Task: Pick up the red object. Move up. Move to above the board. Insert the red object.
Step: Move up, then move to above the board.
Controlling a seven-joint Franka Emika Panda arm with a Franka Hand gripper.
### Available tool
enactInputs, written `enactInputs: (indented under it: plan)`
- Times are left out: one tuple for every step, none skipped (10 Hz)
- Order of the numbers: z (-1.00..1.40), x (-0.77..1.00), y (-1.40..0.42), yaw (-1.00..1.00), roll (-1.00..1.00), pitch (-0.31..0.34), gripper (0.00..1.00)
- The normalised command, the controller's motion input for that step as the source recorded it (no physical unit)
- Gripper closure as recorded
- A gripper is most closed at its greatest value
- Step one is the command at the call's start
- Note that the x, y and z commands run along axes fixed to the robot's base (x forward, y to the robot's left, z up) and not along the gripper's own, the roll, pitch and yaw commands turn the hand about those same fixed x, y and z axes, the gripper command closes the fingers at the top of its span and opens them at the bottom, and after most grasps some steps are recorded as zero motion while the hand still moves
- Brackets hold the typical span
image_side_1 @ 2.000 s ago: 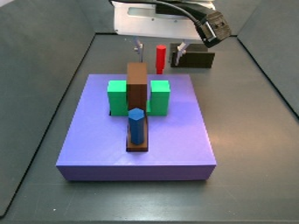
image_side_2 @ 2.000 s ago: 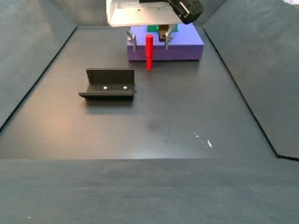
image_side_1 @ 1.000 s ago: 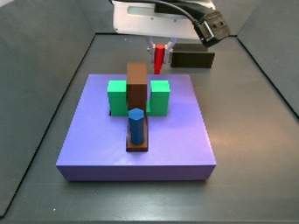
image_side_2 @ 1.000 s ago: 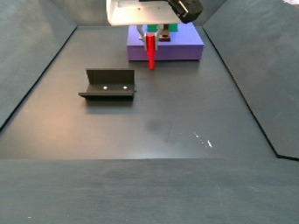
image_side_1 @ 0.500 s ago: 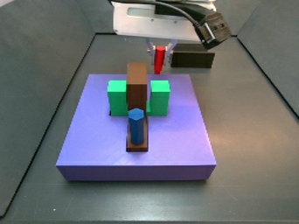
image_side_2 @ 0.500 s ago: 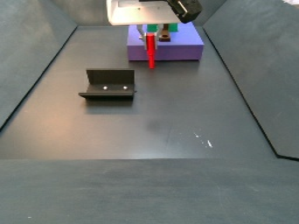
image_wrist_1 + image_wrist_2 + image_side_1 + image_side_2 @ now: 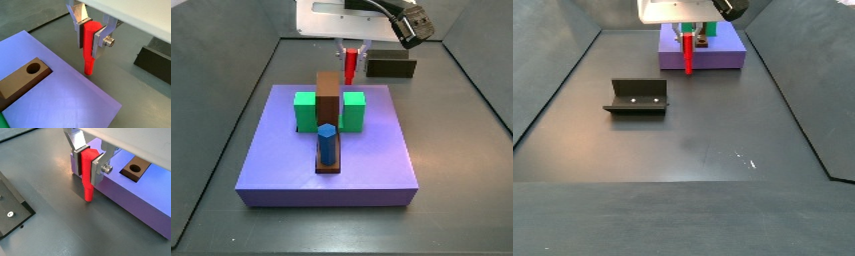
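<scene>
My gripper (image 7: pixel 89 42) is shut on the red object (image 7: pixel 88 47), a slim red peg that hangs upright between the silver fingers in both wrist views (image 7: pixel 87 174). The peg's lower tip is in the air just off the near edge of the purple board (image 7: pixel 67 102), beside the board's wall (image 7: pixel 130 205). A brown bar with a round hole (image 7: pixel 27 75) lies on the board. In a side view the gripper (image 7: pixel 353 48) holds the red object (image 7: pixel 353 62) behind the board's far end (image 7: pixel 331 155). It also shows in a side view (image 7: pixel 688 55).
The brown bar (image 7: pixel 329 95) runs between two green blocks (image 7: pixel 306 110) and carries a blue hexagonal-topped peg (image 7: pixel 327 143). The fixture (image 7: pixel 636 96) stands on the dark floor away from the board, also seen in a side view (image 7: pixel 392 68). Grey walls enclose the floor.
The gripper has risen with the red object in it and moved a little closer to the board. The board, blue peg and fixture have not moved.
</scene>
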Motion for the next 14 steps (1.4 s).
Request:
enactInputs:
  plan:
    - [0.83, 0.00, 0.00, 0.00, 0.00, 0.000, 1.00]
    - [0.78, -0.02, 0.08, -0.01, 0.01, 0.028, 1.00]
    - [0.55, -0.05, 0.07, -0.01, 0.01, 0.062, 1.00]
    - [0.19, 0.01, 0.03, -0.01, -0.01, 0.031, 1.00]
    - [1.40, 0.00, 0.00, 0.00, 0.00, 0.000, 1.00]
    - [1.40, -0.02, 0.00, 0.00, 0.00, 0.026, 1.00]
    - [1.40, -0.04, 0.00, 0.00, -0.01, 0.011, 1.00]
    - [1.40, 0.02, -0.01, 0.00, -0.02, 0.028, 1.00]
    - [1.40, 0.05, -0.01, 0.00, -0.02, 0.070, 1.00]
    - [0.58, 0.02, 0.00, -0.01, -0.02, 0.087, 1.00]
    - [0.19, 0.03, -0.01, -0.01, -0.02, 0.061, 1.00]
    - [0.43, -0.27, -1.40, -0.04, 0.06, 0.125, 1.00]
    - [0.43, -0.29, -1.40, -0.04, 0.09, 0.123, 1.00]
    - [0.45, -0.28, -1.40, -0.01, 0.12, 0.090, 1.00]
